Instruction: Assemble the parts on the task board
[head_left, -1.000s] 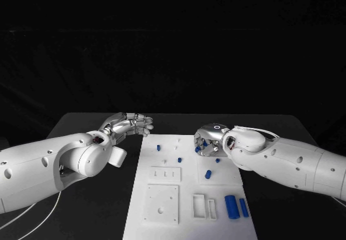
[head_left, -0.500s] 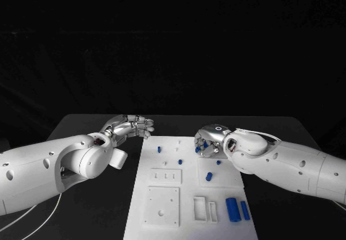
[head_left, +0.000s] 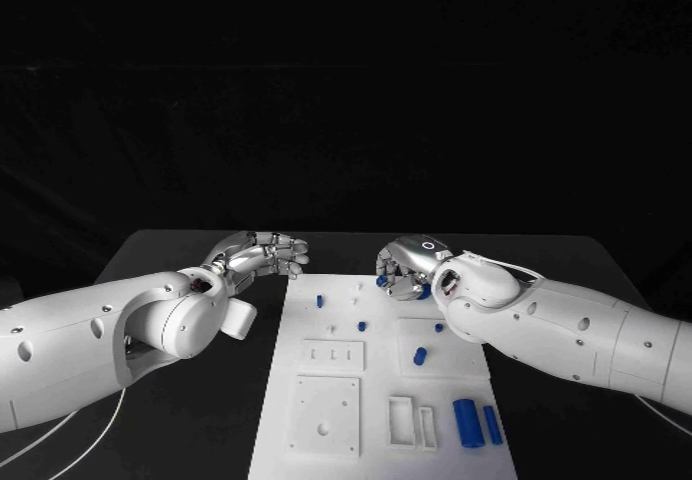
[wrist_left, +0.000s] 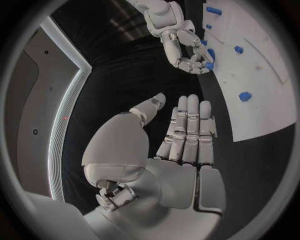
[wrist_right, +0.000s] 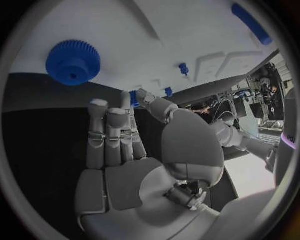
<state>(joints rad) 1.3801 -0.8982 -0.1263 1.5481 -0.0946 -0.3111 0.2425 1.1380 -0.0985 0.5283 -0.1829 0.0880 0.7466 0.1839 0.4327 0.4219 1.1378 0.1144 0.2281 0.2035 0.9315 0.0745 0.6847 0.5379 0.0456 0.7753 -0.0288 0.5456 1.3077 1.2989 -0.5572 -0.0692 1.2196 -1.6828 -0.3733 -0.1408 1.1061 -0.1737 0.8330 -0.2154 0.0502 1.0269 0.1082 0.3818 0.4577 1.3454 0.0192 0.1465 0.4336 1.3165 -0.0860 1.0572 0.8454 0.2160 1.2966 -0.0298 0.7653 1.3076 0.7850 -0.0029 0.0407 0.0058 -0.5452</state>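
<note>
The white task board lies in the middle of the black table. A blue gear sits flat on the board near its far right corner, just beyond my right hand's fingertips and apart from them. My right hand hovers over that corner with fingers curled and a small blue part held at their tips. Small blue pegs stand on the board. My left hand hangs over the bare table beside the board's far left corner, its fingers straight and holding nothing.
Two blue cylinders lie at the board's near right. White frames and raised white plates take up the near half. Black table shows on both sides of the board.
My right hand has shifted a little sideways along the board's far edge, rising off the gear. The left hand has barely shifted.
</note>
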